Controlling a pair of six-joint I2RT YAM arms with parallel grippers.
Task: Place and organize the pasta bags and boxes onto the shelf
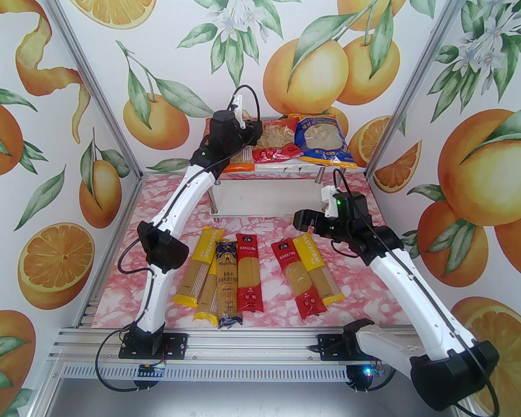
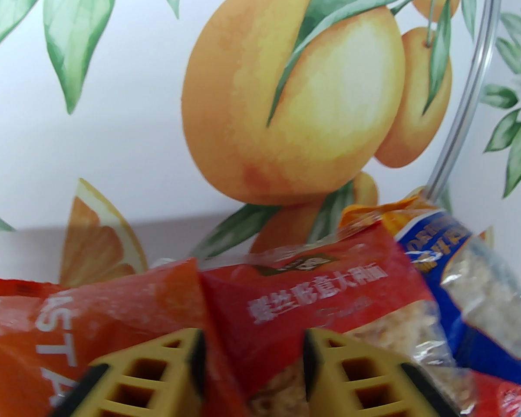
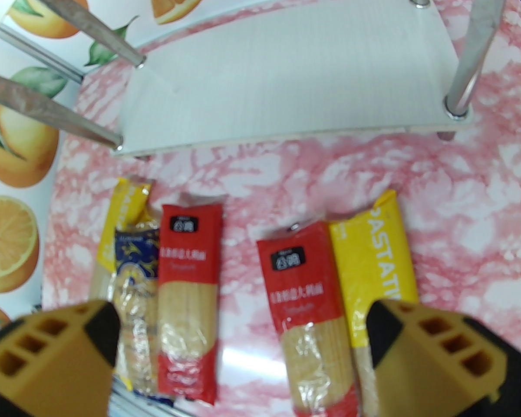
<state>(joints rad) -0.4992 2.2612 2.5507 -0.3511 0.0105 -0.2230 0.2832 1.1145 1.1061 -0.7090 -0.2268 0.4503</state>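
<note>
Three wide bags lie on the top tier of the shelf [image 1: 286, 168]: an orange bag [image 1: 239, 166] mostly hidden under my left arm, a red bag [image 1: 275, 150] and a blue bag [image 1: 323, 139]. My left gripper [image 1: 255, 129] hovers over them. In the left wrist view its jaws [image 2: 252, 341] stand apart above the seam between the orange bag [image 2: 69, 319] and the red bag [image 2: 312, 293], holding nothing. Six spaghetti packs lie on the table, among them a yellow pack [image 1: 202, 267], a dark blue pack [image 1: 226, 285] and a red pack [image 1: 248, 274]. My right gripper [image 1: 303, 223] hangs open above another red pack [image 3: 306, 289].
The shelf's lower white board [image 3: 286, 72] is bare, with chrome legs [image 3: 460, 81] at its corners. A yellow pack [image 3: 373, 259] lies against the right red pack. Pink marbled table [image 1: 373, 302] surrounds the packs. Printed walls close in on three sides.
</note>
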